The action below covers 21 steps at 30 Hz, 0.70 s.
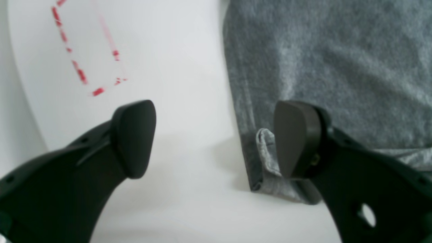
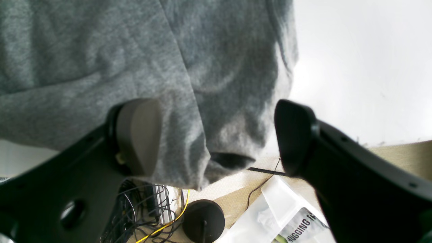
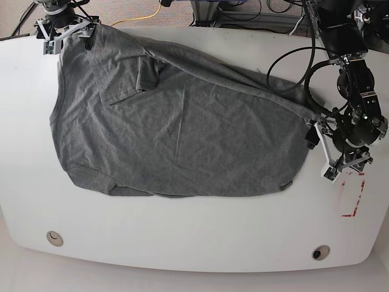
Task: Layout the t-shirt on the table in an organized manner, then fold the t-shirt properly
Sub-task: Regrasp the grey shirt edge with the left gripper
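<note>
The grey t-shirt (image 3: 176,128) lies spread and wrinkled across the white table (image 3: 182,237), with one sleeve folded onto the body at the upper left. My left gripper (image 3: 320,153) is open at the shirt's right edge. In the left wrist view the gripper (image 1: 216,138) straddles bare table (image 1: 175,67), its right finger (image 1: 293,138) beside a curled shirt corner (image 1: 266,158). My right gripper (image 3: 68,38) is open at the shirt's far left corner. In the right wrist view the gripper (image 2: 216,135) has shirt fabric (image 2: 101,50) between its jaws, drooping over the table's edge.
A red dashed rectangle mark (image 3: 352,201) lies just in front of my left gripper and shows in the left wrist view (image 1: 81,74). Two round holes (image 3: 55,237) (image 3: 320,251) sit near the front edge. Cables (image 2: 148,209), a black round base (image 2: 203,221) and a plastic bag (image 2: 287,212) lie on the floor beyond the table.
</note>
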Motion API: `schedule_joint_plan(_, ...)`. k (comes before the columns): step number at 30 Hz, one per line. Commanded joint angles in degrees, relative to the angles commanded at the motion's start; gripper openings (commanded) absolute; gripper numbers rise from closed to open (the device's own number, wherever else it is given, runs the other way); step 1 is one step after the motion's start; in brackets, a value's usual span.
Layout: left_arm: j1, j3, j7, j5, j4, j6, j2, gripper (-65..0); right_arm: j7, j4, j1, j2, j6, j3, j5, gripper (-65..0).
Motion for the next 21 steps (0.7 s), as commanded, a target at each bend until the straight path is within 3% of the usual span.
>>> schedule_joint_plan(12, 9.1, -5.4, -1.9, -0.1, 0.8, 0.0, -0.4, -13.8, 0.0, -4.1, 0.0, 0.0, 0.0, 0.1, 0.0, -14.7)
schedule_joint_plan(21, 10.9, -5.0, -3.5, 0.3, -0.2, 0.0, -0.4, -13.9, 0.0, -5.4, 0.7, 0.4, 0.0, -0.1, -0.1, -14.7)
